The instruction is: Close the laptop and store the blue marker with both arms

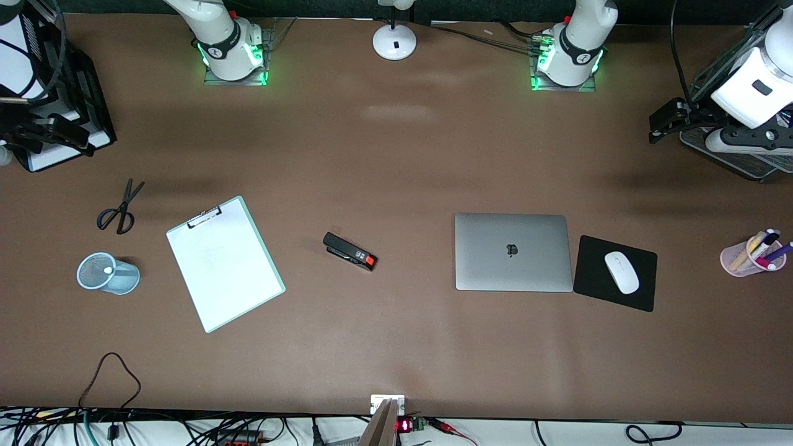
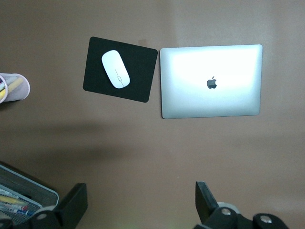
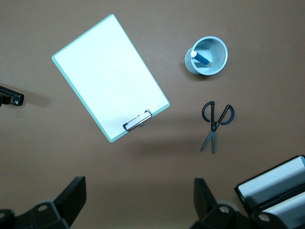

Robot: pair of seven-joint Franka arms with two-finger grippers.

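Observation:
The laptop [image 1: 513, 252] lies closed on the table, lid up with its dark apple logo showing, and also shows in the left wrist view [image 2: 211, 81]. The blue marker [image 3: 202, 58] stands in the blue mesh cup [image 3: 206, 56], whitish end up; in the front view only that end [image 1: 108, 270] shows inside the cup [image 1: 109, 273]. My left gripper [image 2: 141, 200] is open and empty, high over the table's left-arm end [image 1: 664, 121]. My right gripper [image 3: 141, 199] is open and empty, high over the right-arm end [image 1: 38, 131].
A black mouse pad [image 1: 614, 273] with a white mouse [image 1: 621, 272] lies beside the laptop. A pink cup of markers [image 1: 753, 254], a stapler [image 1: 350, 251], a clipboard [image 1: 225, 263] and scissors [image 1: 121, 207] are on the table. Desk trays [image 1: 73, 93] stand at both ends.

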